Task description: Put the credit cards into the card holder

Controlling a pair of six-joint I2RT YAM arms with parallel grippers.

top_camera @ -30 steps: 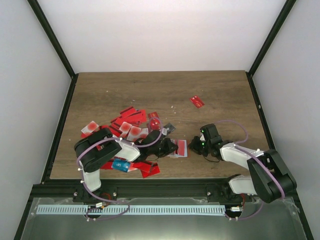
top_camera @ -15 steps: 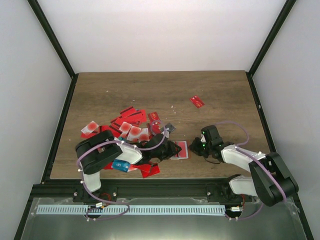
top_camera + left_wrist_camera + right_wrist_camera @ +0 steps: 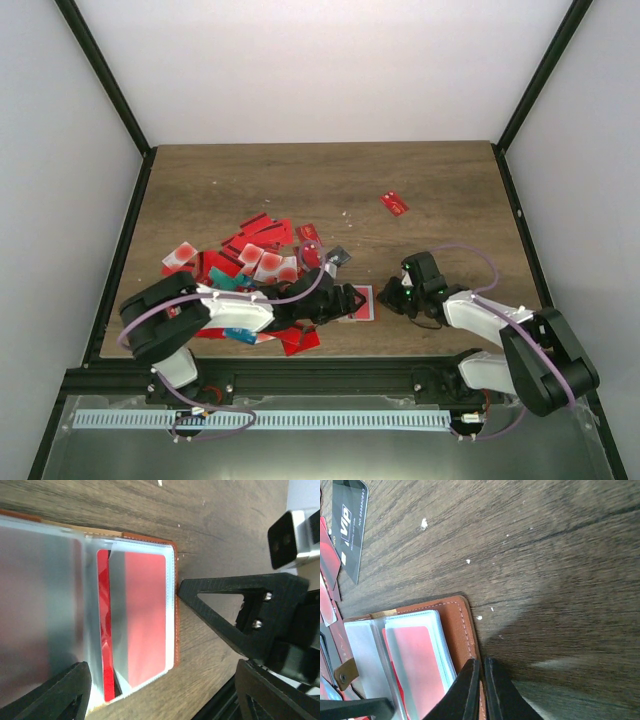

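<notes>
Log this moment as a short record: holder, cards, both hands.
card holder: lying open on the table, clear sleeves up
sleeved card: red, inside a clear pocket
loose cards: mostly red pile, left of the holder in the top view
stray card: red, alone, farther back
left hand: open above the holder, holding nothing
right hand: shut, tips at the holder's brown edge
</notes>
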